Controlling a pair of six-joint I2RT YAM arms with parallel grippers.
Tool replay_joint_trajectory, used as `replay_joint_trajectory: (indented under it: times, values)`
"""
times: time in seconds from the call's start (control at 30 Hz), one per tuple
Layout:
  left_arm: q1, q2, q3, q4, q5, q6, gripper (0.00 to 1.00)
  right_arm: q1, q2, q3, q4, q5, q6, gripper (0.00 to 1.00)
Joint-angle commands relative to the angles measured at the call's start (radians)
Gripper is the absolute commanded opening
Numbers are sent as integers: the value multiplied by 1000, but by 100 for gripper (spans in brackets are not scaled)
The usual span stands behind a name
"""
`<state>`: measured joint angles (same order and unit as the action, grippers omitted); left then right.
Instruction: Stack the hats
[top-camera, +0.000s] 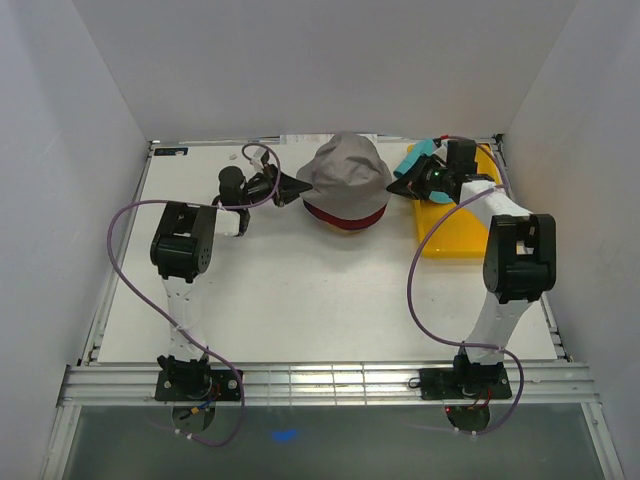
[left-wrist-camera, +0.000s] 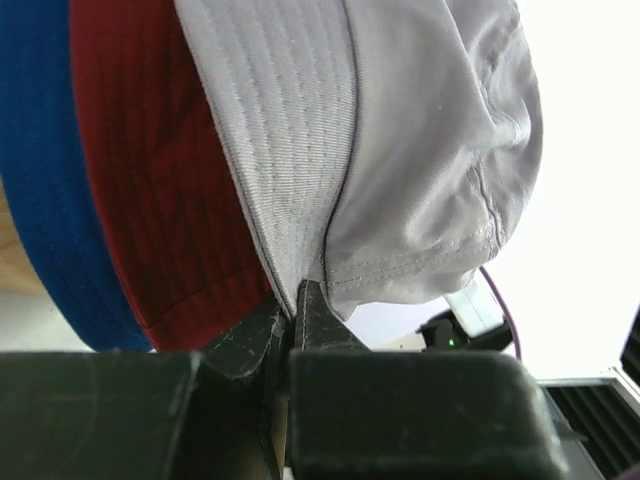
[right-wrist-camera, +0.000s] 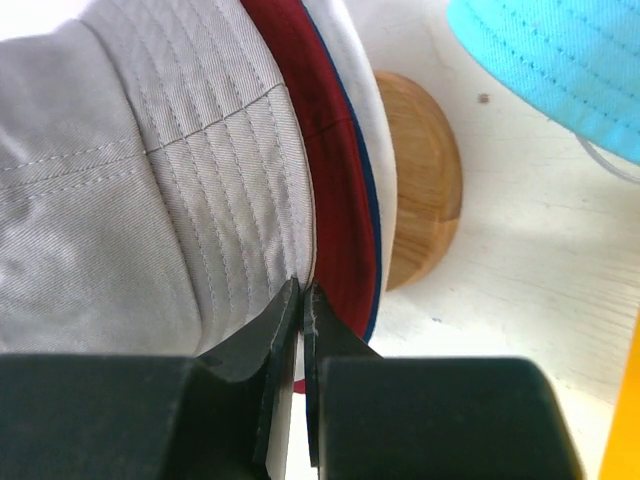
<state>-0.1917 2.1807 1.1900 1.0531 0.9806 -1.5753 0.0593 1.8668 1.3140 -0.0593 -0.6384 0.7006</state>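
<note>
The light grey hat lies on top of the dark red hat at the back middle of the table. My left gripper is shut on the grey hat's left brim. Beneath it show the red hat and the blue hat. My right gripper is shut at the edge of the grey hat's right brim, pinching it. The red hat and a thin blue edge lie under it. The teal hat rests behind the right gripper.
The wooden stand carries the stacked hats. A flat yellow tray lies at the back right, partly under the right arm. White walls close in the table on the left, back and right.
</note>
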Motion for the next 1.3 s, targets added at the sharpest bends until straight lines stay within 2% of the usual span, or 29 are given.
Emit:
replay_joint_trajectory:
  times: [0.0,0.23,0.43,0.53,0.57,0.63,0.67,0.8,0.9,1.1,1.27]
  values:
    - [34,-73,22,-223,-82,122,0,-15,51,82,-201,201,-160,8]
    - [41,-96,22,-494,-172,253,0,4,103,166,-304,243,-237,8]
    - [41,-127,-16,-568,-183,319,1,5,114,200,-330,266,-260,8]
    - [43,-163,-38,-594,-187,357,7,5,118,228,-347,272,-270,8]
    - [41,-171,-40,-611,-191,369,13,5,124,240,-355,273,-274,8]
    - [41,-194,-50,-630,-195,388,20,8,130,283,-376,272,-289,8]
    - [40,-203,-70,-630,-195,393,29,11,124,289,-369,254,-294,8]
    - [37,-252,-99,-631,-201,422,47,16,118,316,-343,232,-294,8]
    - [38,-291,-90,-657,-210,448,52,17,132,347,-350,223,-302,8]
    - [40,-346,-41,-708,-244,489,53,17,144,412,-333,163,-312,8]
    - [43,-296,80,-737,-244,474,55,22,209,528,-369,83,-326,8]
